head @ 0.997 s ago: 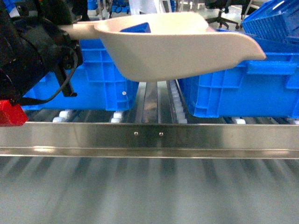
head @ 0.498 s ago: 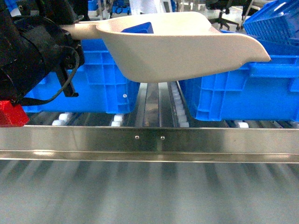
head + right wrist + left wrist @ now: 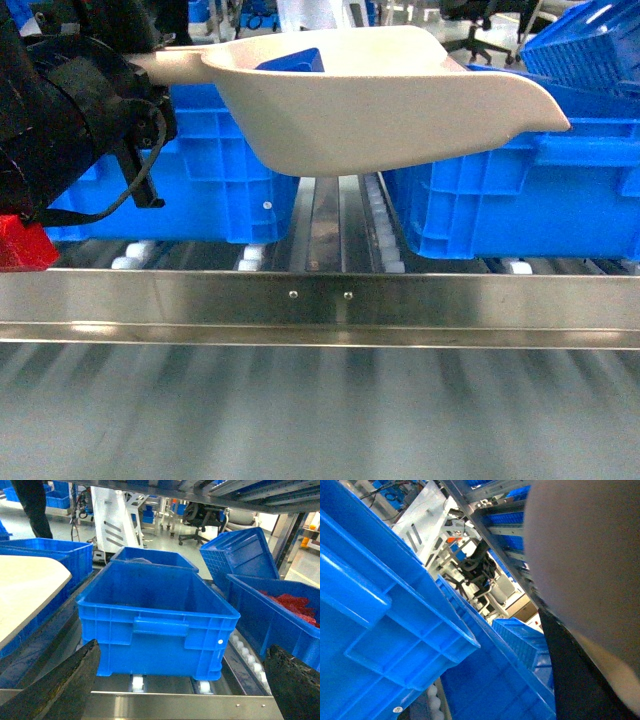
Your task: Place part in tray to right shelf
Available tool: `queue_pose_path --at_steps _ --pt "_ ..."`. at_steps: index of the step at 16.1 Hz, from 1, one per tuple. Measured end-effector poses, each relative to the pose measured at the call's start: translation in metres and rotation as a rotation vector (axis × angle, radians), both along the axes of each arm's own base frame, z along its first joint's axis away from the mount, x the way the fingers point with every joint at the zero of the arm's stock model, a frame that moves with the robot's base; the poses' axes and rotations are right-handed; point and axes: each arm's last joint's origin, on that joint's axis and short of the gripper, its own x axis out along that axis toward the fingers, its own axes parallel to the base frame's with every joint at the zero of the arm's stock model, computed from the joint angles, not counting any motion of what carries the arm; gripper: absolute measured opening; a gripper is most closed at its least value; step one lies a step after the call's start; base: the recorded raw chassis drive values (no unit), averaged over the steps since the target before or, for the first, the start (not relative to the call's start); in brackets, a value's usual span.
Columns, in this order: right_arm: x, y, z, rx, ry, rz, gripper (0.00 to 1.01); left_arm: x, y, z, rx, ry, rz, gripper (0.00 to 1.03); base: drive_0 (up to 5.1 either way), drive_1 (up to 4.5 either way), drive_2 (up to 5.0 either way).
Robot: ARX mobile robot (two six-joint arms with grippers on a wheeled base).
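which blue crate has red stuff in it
The crate at the far right of the right wrist view; the crate facing the open right gripper looks empty.

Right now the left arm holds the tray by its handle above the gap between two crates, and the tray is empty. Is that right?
Not quite: the tray is not empty. The head view shows the blue part lying inside it, near the handle end. The rest stands: the left arm holds the tray by its handle above the gap between the two crates.

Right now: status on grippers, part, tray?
Left gripper shut on tray handle, held above shelf. Right gripper open, empty. Part in tray. Blue crates beneath.
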Motion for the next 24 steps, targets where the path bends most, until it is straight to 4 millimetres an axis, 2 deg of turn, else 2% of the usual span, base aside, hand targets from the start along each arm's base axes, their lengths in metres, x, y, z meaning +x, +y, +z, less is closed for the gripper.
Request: queue_pose_path --at_steps 24 --pt "0.0 0.0 0.0 0.0 0.0 0.0 0.98 0.0 -0.0001 0.0 0.0 0.0 0.0 0.12 0.0 0.0 0.0"
